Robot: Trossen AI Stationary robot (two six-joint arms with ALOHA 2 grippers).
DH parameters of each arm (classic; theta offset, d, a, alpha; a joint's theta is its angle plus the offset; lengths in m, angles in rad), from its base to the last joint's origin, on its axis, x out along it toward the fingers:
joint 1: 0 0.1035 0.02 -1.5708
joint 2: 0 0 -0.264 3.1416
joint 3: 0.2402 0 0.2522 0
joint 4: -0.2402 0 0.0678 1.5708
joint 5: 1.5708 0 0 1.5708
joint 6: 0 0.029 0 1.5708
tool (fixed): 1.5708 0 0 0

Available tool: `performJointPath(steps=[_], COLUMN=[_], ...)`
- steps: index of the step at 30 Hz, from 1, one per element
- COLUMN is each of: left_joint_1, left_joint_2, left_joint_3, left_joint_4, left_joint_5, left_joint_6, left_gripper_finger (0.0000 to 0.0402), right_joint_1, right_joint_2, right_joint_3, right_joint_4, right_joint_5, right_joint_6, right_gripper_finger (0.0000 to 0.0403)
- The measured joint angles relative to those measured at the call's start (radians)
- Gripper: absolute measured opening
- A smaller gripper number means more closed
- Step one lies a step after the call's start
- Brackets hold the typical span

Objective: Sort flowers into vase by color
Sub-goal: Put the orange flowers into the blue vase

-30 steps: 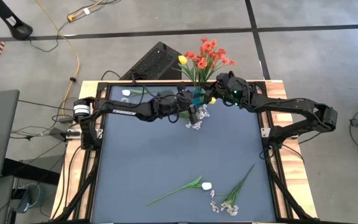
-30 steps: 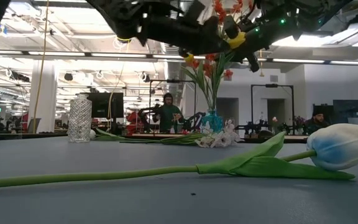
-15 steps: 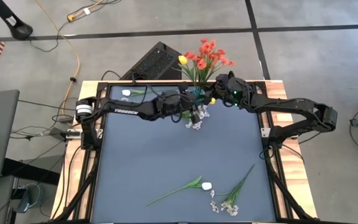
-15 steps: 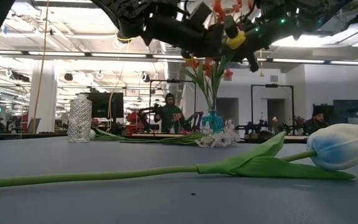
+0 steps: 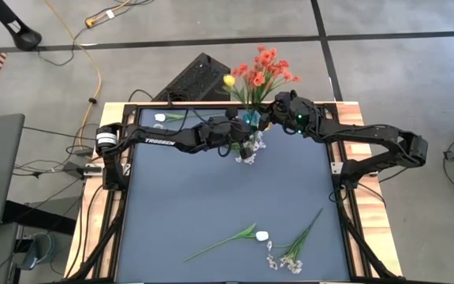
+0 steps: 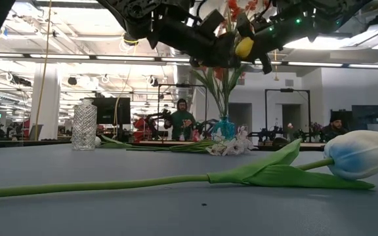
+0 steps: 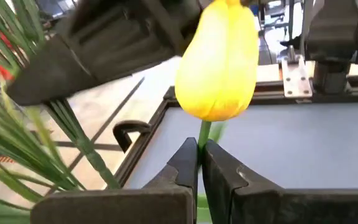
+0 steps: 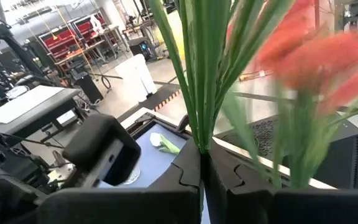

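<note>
Left gripper (image 7: 199, 163): jaws pinched tight on the stem of the yellow bud (image 7: 217, 62), just under the bloom, up above the blue vase (image 5: 250, 120) at the table's far edge.
Right gripper (image 8: 202, 163): jaws clamped on a bunch of green stems (image 8: 205, 68) of the red flowers (image 5: 267, 66), right beside the left one.
Yellow bud: upright in the grip, hanging close to the red bunch in the low view.
Handling: I'd call these light, springy fakes; the thin stem looks bendy and likely to twist, so a hold low under the head steadies the bloom but leaves the tail to swing.
Best hold: mid-stem, between the leaves, looks safest for feeding into a narrow neck.
Still lying: white bud (image 5: 262, 235) on its leafy stem and a whitish sprig (image 5: 294, 251) near the front edge; another sprig (image 5: 248, 153) by the blue vase.
Clear vase (image 6: 84, 124): far left, with another white bud (image 5: 160, 117) lying near it.
Risk: stems tangling where both grippers crowd together.
</note>
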Motion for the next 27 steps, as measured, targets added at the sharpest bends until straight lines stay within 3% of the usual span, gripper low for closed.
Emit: performJointPath(steps=[10,17,27], left_joint_1=[0.0,0.0,0.0], left_joint_2=[0.001,0.001,0.001], left_joint_3=[0.0,-0.001,-0.002], left_joint_4=[-0.012,-0.041,-0.044], left_joint_5=[-0.002,0.077,-0.017], left_joint_6=[0.002,0.078,0.09], left_gripper_finger=[0.0,0.0,0.0041], right_joint_1=[0.0,-0.009,-0.021], right_joint_2=[0.0,0.0,-0.001], right_joint_3=[0.0,0.0,-0.007], right_joint_4=[-0.007,-0.053,-0.051], right_joint_5=[0.012,0.012,0.015], right_joint_6=[0.0,-0.001,-0.106], right_gripper_finger=[0.0027,0.0028,0.0026])
